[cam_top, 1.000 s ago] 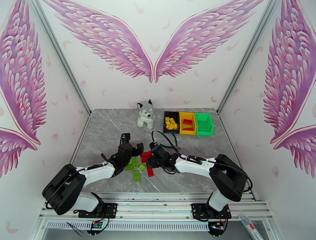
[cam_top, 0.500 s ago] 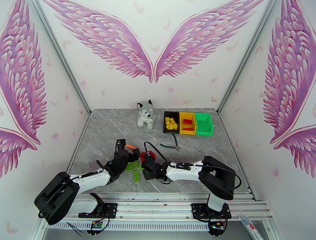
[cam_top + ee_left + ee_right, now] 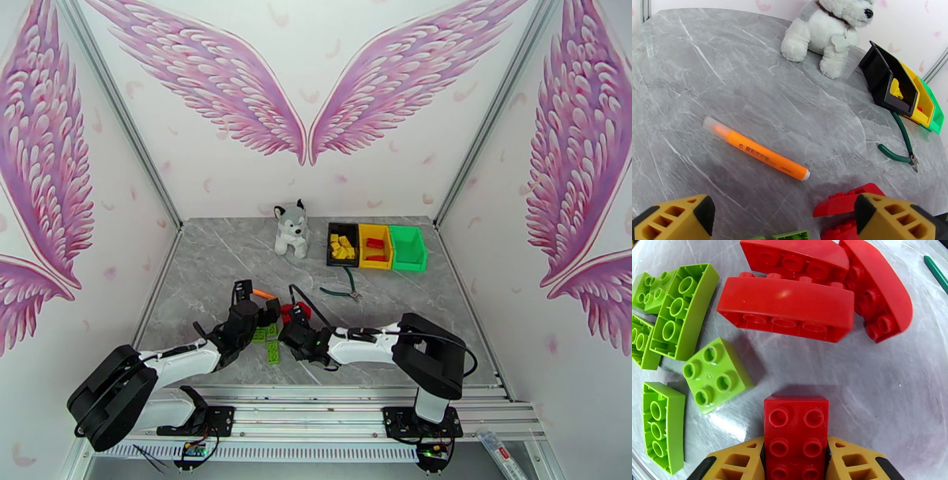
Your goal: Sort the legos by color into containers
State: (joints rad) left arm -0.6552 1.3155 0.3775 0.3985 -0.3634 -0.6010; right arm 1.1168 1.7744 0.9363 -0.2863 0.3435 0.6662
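In the right wrist view my right gripper (image 3: pixel 796 463) is shut on a red lego (image 3: pixel 796 425), with a yellow finger (image 3: pixel 736 461) pressed to each long side. Around it on the table lie lime green legos (image 3: pixel 717 374) to the left and curved red legos (image 3: pixel 786 309) beyond. From above, the right gripper (image 3: pixel 291 331) sits low over this pile, and my left gripper (image 3: pixel 257 309) is just left of it. The left gripper (image 3: pixel 784 221) stands open with nothing held. The containers stand at the back right: black (image 3: pixel 330 245) with yellow legos, yellow (image 3: pixel 374 229) with red legos, green (image 3: pixel 407 251).
An orange marker (image 3: pixel 758 150) lies ahead of the left gripper. Green-handled pliers (image 3: pixel 341 290) rest between the pile and the bins. A plush husky (image 3: pixel 291 229) sits at the back centre, left of the black bin. Bare marble table (image 3: pixel 205 260) extends on the left.
The right arm swung left and nearer over the pile, and its jaws closed on the red lego. The left arm drew back slightly toward its base.
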